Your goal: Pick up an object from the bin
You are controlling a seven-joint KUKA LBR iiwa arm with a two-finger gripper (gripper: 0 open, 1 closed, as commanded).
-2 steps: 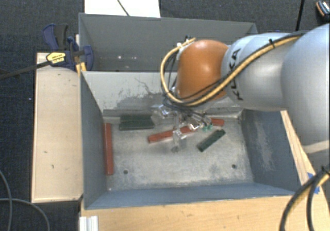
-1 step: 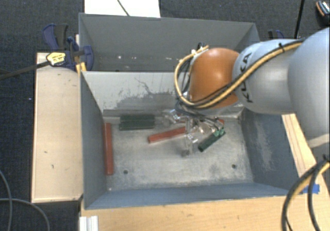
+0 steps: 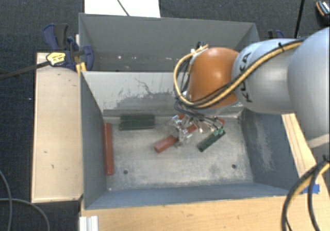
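Camera view: the gripper is low in the bin, at the middle of the back part of the floor, hanging under the arm's orange cover. The cover and cables crowd the tool, so I cannot tell whether the jaws are apart or together, and nothing can be confirmed as held.

The nearest thing is a short red-brown block, lying flat just below and left of the gripper. Its upper-right end sits right at the tool tip, touching or nearly so. Its long axis runs from lower left to upper right, so it points up toward the gripper.

Key relation: the block lies down and left of the jaws, which are over its near end and not its middle. My judgement is that a clean grasp needs a small shift down-left along that axis, with the jaws closing across the short side.

A dark green flat piece lies just right of the gripper, tilted the same way. A dark green bar sits to the left by the back wall. A long red rod lies along the left wall, well apart.
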